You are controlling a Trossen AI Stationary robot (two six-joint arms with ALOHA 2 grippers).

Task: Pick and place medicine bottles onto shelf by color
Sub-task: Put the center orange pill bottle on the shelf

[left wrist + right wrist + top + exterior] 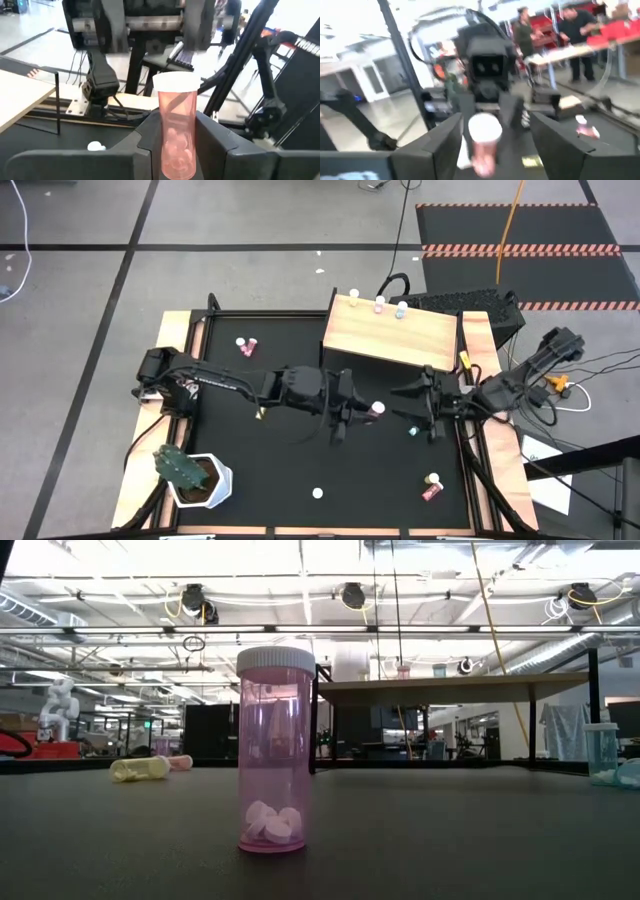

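— Where is the pink bottle (377,409)?
— Mid-table, just in front of the shelf (392,330), upright in the left gripper (352,412), whose fingers clamp its sides.
— And the right gripper (418,408)?
— Facing it, fingers spread wide just short of the cap, gripping nothing.

**No legible writing in any view**

No text, label, brand or number can be read in these pictures. White lettering runs along the left arm (215,383) in the high view, too small to make out. In the left wrist view, a few white letters sit on a dark arm (306,44) at the edge, cut off and unreadable.
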